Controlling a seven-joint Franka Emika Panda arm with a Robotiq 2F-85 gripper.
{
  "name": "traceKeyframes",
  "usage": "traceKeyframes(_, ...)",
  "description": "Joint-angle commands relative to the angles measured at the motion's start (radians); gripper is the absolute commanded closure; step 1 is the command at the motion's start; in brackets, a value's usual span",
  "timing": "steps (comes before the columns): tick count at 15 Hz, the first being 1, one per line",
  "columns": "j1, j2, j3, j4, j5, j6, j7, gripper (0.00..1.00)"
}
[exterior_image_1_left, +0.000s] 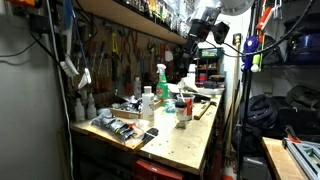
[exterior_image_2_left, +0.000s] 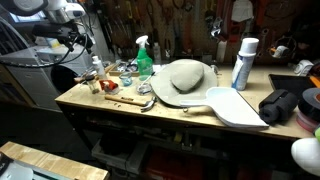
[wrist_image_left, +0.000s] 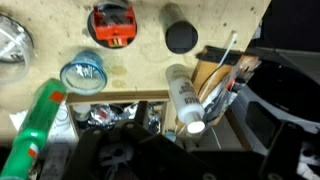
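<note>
Wrist view: hovering high above bench, over green spray bottle and white can at its edge, much free air around; gripper fully open.

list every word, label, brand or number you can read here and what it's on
No text can be read in any view.
White can: faint marks on its side in the wrist view, too blurred to read.
Green spray bottle: label too blurred to read.
White and blue spray can: in an exterior view, label too small to read.
</note>
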Motion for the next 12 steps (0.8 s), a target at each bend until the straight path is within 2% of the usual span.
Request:
traceKeyframes(1, 0.027, -0.074, 0.097, -0.108, -0.033, 0.257, 0.112, 0.0)
traceKeyframes(2, 0.051, -0.071, 0.095, -0.101, -0.035, 0.24, 0.103, 0.0)
traceKeyframes(3, 0.051, -0.034, 0.062, -0.05, -0.033, 0.198, 0.092, 0.0)
traceKeyframes(7, 0.069, -0.045, 0.079, -0.07, -0.037, 0.221, 0.105, 0.0)
traceKeyframes(8, 0.097, -0.033, 0.082, -0.081, -0.004, 0.223, 0.117, 0.0)
traceKeyframes(9, 0.083, -0.016, 0.111, -0.091, -0.017, 0.257, 0.163, 0.0)
traceKeyframes(12, 0.098, 0.022, 0.136, -0.093, -0.017, 0.277, 0.228, 0.0)
